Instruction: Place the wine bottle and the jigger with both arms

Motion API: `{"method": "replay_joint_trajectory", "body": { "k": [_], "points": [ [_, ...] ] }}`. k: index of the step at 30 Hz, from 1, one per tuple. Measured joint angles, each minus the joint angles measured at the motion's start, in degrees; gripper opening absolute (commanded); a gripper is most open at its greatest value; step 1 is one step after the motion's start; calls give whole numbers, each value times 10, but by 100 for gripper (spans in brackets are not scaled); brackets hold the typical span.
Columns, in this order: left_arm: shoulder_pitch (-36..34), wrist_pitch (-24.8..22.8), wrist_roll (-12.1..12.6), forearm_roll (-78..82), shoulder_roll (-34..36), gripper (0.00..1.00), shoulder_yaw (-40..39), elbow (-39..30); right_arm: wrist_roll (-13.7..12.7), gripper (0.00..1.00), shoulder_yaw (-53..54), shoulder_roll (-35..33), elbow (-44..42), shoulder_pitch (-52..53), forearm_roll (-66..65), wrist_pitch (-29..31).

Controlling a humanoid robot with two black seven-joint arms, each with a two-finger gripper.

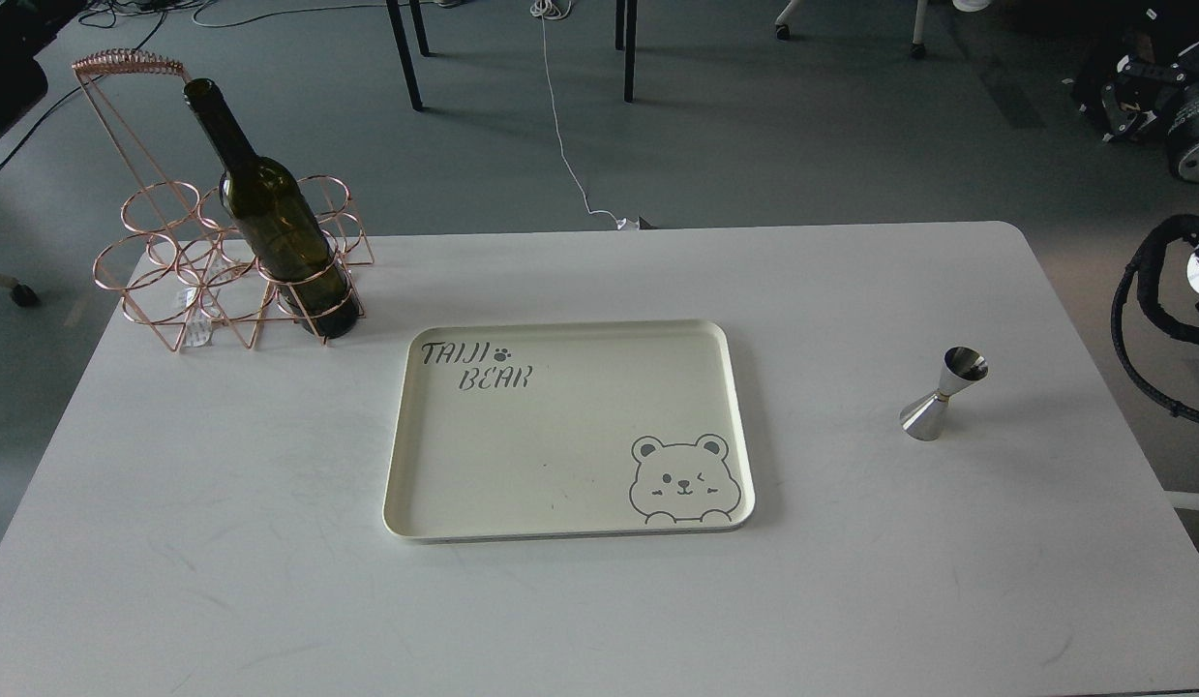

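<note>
The dark olive-green wine bottle (270, 218) stands in a front ring of the copper wire rack (188, 261) at the table's far left, leaning slightly left, with nothing holding it. The silver jigger (941, 395) stands upright on the white table at the right. My left gripper is out of view; only a dark part of that arm (9, 82) shows at the top left corner. Only joints and cables of my right arm (1175, 126) show at the right edge; its gripper is out of view.
A cream tray (560, 523) printed with "TAIJI BEAR" and a bear face lies in the table's middle, with nothing on it. The white table (222, 581) fills the lower part of the view. Chair legs and a cable (560, 126) are on the floor beyond.
</note>
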Motion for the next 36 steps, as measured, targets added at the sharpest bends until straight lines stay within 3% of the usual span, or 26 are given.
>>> {"method": "replay_joint_trajectory", "body": {
  "k": [4, 11, 19, 26, 31, 36],
  "points": [
    [-1, -6, -17, -125, 15, 98, -33, 33, 0, 99, 0, -2, 0, 0, 0, -2],
    [1, -47, -17, -363, 10, 98, -42, 135, 0, 99, 9, -2, -11, 1, 0, -9],
    [18, -160, -18, -565, -33, 98, -41, 227, 0, 99, 13, 6, -33, -12, 0, -4],
    [76, -222, -20, -705, -83, 98, -43, 281, 0, 99, 32, 29, -33, -55, 28, 3],
    [136, -251, -20, -764, -104, 98, -48, 285, 0, 99, 42, 33, -34, -88, 93, 45],
    [200, -280, -17, -788, -126, 98, -102, 293, 0, 99, 42, 34, -36, -115, 132, 62]
  ]
}}
